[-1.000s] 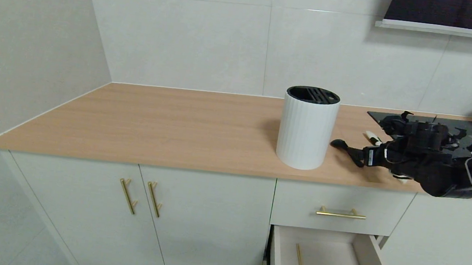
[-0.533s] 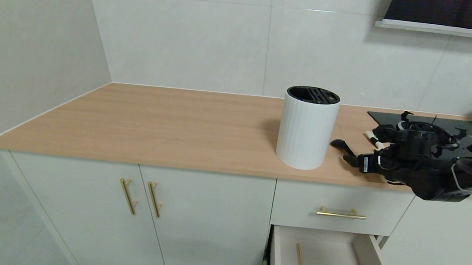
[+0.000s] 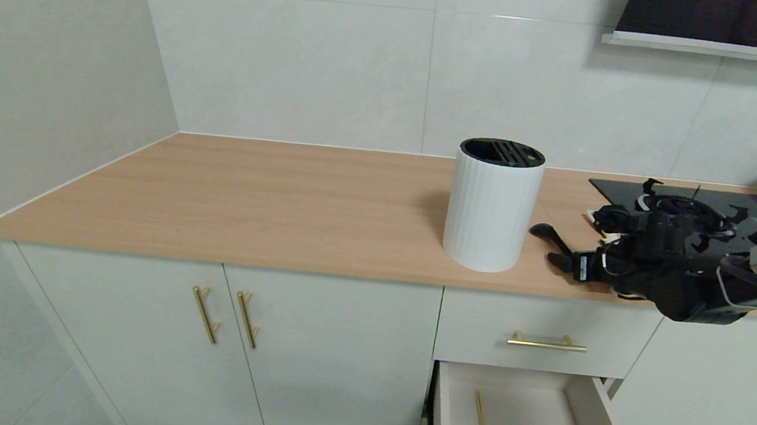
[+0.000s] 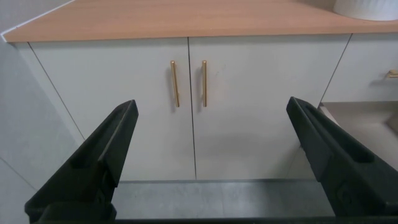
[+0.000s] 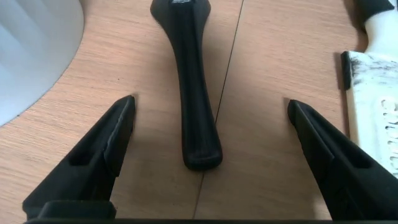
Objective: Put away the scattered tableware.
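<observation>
The left gripper (image 4: 211, 107) hangs with its jaws spread wide and nothing between them; straight ahead of the jaws are two cabinet doors (image 4: 186, 112) with gold handles. On the wooden countertop (image 3: 280, 201), the white ribbed holder (image 5: 31, 50) stands just outside one jaw of the right gripper (image 5: 210, 104). That gripper's jaws are also wide apart and grip nothing. A black-handled utensil (image 5: 196, 93) lies flat between them, its handle end reaching in past the fingertips (image 5: 124, 112) and touching neither. A white-handled utensil (image 5: 373, 106) lies just outside the other jaw
</observation>
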### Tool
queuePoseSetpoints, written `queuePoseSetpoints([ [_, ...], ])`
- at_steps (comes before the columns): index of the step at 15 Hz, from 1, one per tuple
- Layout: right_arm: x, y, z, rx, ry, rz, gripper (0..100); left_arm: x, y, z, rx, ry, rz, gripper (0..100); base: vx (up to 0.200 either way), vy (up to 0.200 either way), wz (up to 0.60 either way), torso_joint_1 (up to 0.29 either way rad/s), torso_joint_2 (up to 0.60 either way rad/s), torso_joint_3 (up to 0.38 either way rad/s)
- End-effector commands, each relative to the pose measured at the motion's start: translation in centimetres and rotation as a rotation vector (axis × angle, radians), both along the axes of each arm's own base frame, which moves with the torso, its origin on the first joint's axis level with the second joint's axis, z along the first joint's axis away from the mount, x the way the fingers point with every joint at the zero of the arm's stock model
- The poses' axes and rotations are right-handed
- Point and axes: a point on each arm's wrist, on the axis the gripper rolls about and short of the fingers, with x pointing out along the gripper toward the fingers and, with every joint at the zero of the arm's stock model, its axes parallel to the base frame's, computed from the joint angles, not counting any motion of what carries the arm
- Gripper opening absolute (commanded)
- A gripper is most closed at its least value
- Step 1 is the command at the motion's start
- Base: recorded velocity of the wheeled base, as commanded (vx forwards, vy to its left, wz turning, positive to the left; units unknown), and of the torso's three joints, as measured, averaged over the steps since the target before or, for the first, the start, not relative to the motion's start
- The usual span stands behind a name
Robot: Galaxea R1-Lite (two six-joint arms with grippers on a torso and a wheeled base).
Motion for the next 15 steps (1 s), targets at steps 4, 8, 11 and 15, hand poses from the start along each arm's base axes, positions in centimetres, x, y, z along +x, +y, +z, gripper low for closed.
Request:
queuePoseSetpoints([
  [4, 0.1, 0.0, -0.2, 0.002, 0.024, 0.002, 0, 0.0, 0.0, 0.0, 0.000, 0.002, 0.000, 100, 0.000, 0.000, 0.00, 0.000, 0.00, 0.000],
  [8, 0.1, 0.0, -0.1, 0.002, 0.023, 0.003, 0, 0.0, 0.0, 0.0, 0.000, 0.002, 0.000, 100, 0.000, 0.000, 0.00, 0.000, 0.00, 0.000],
  [11, 0.0, 0.0, 0.3, 0.004, 0.019, -0.001, 0, 0.0, 0.0, 0.0, 0.000, 0.002, 0.000, 100, 0.000, 0.000, 0.00, 0.000, 0.00, 0.000],
  [15, -1.6, 1.1, 3.5, 0.082, 0.095, -0.017, 0, 0.0, 0.0, 0.0, 0.000, 0.002, 0.000, 100, 0.000, 0.000, 0.00, 0.000, 0.00, 0.000],
])
